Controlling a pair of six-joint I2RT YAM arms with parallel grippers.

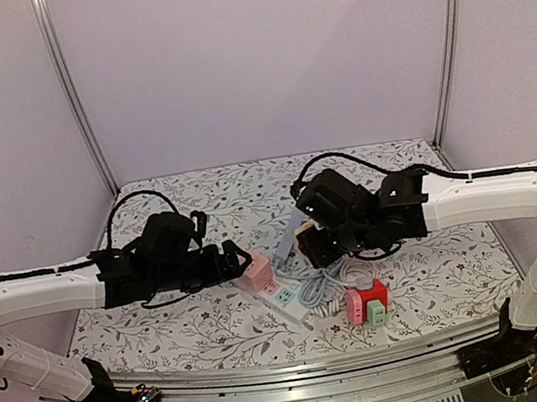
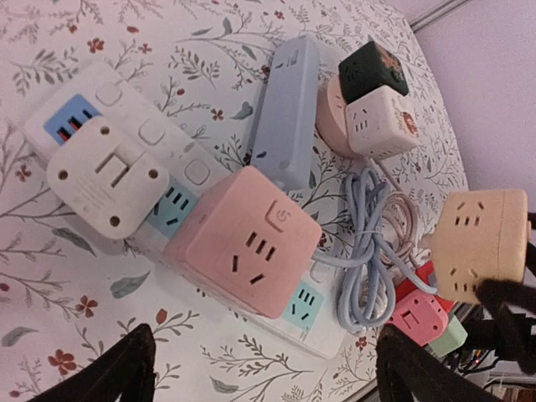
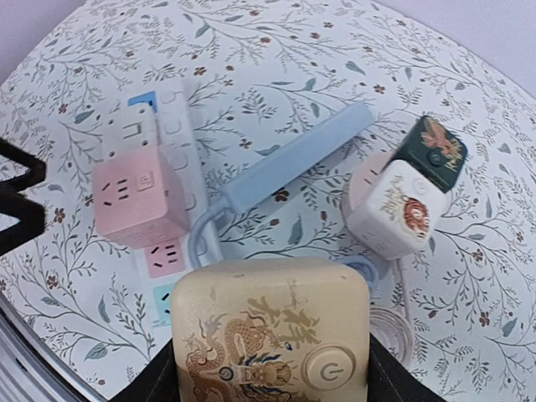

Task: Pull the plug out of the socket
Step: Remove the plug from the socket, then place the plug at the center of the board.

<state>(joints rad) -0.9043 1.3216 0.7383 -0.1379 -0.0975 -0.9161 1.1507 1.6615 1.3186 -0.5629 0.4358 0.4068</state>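
The cream cube plug (image 3: 272,335), printed with a gold dragon and a round power button, hangs clamped in the right end effector (image 3: 272,389), clear of the white power strip (image 2: 197,172). That strip lies flat on the floral desk (image 3: 435,100), with a pink cube plug (image 2: 243,243) seated mid-strip and a white adapter (image 2: 105,176) at one end.

Left arm (image 1: 35,294) and right arm (image 1: 495,195): white boxy link shells, black joint housings toward the wrists. Black cables (image 1: 131,195) loop above each wrist, then run along the white shells. Black blocky bases (image 1: 116,400) at each arm's foot. Left pincer (image 2: 266,335): matte black fingers (image 2: 126,368), tapering.
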